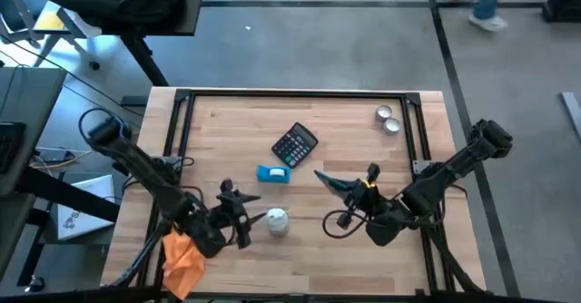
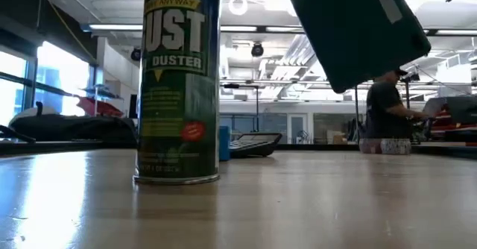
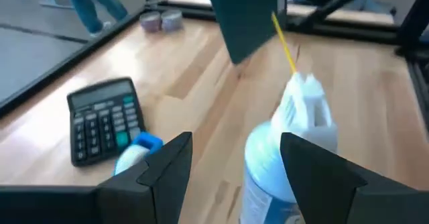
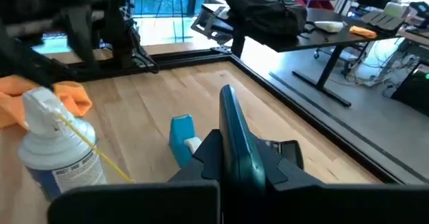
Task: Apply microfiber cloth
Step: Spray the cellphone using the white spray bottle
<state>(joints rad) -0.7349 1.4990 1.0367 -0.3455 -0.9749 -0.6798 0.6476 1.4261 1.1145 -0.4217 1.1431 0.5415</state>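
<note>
High view: orange microfiber cloth [image 1: 183, 258] at the bench's [image 1: 345, 112] near-left corner, under the left arm, ungrasped.
Left hand [image 1: 247, 214] spread, empty, fingers either side of the upright duster can [image 1: 277, 221] without closing on it. Right hand [image 1: 334, 187] pinches a flat dark-teal panel, held edge-up above the bench. Calculator [image 1: 295, 145] and small blue box [image 1: 272, 174] lie mid-bench. Advice: back the left hand off the can, swing to the cloth, pinch a raised fold, avoid toppling the can.

Wooden table [image 1: 363, 149] bears calculator [image 1: 295, 145], duster can [image 1: 276, 221], orange cloth [image 1: 182, 258], perhaps 2 tins [image 1: 388, 119].
</note>
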